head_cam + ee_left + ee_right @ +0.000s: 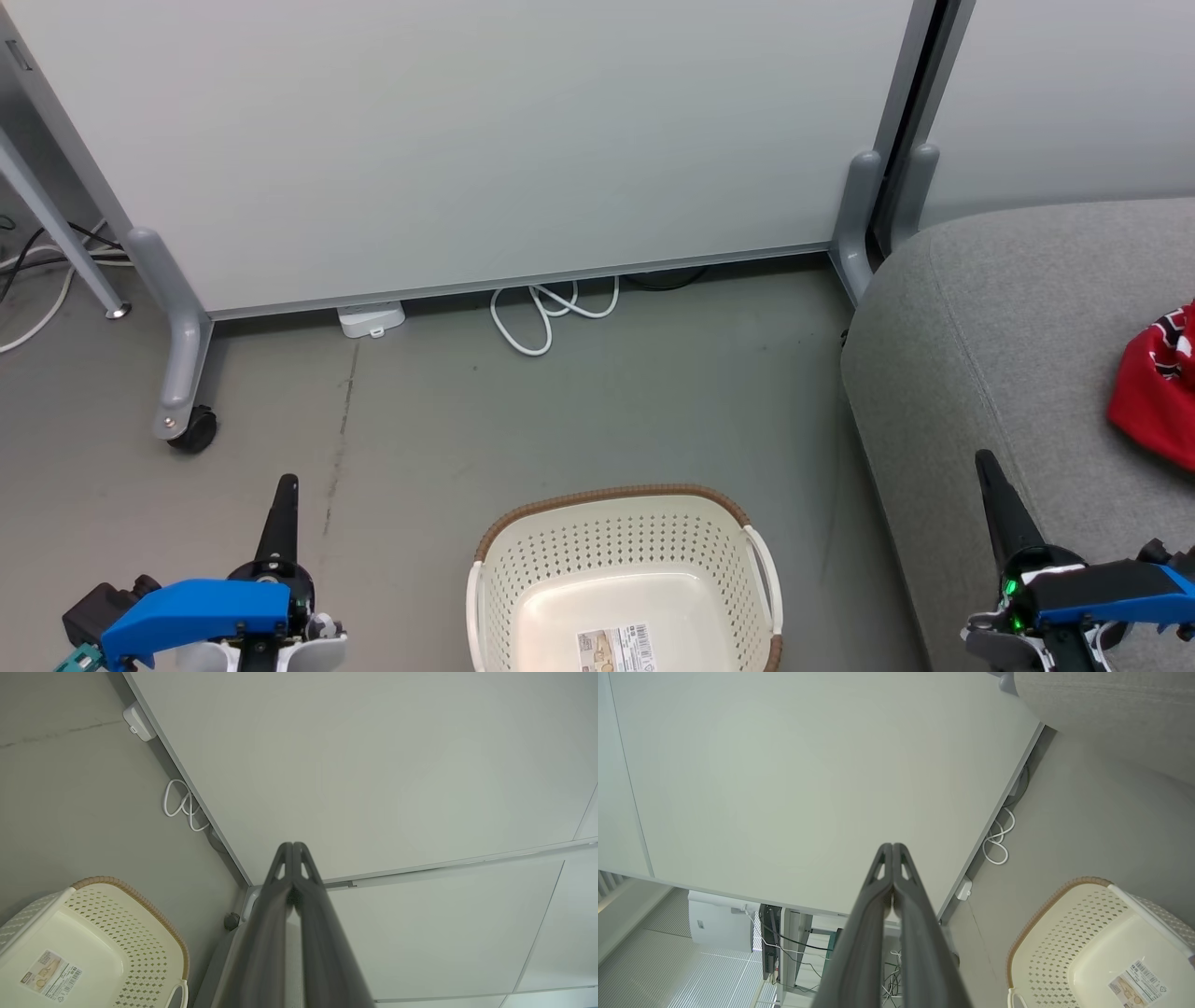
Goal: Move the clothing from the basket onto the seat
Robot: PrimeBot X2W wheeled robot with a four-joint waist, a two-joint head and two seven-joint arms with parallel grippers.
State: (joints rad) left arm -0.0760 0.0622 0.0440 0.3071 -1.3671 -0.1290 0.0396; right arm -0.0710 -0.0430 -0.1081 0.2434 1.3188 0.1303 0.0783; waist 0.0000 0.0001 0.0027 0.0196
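Task looks near done on your end. Cream-white perforated plastic basket (616, 546) at 6 o'clock: bare bottom, just its label sticker (616, 647), no garment in the part you can see. Red clothing with black-and-white trim (1153, 397) lies on the grey fabric seat (1008, 317) at 3 o'clock, cut off by the frame edge, so you can't confirm both pieces. Left end effector (286, 483) at 7 and right end effector (983, 459) at 5: fingers pressed together, holding nothing. Remaining, I'd judge: verify the garment count
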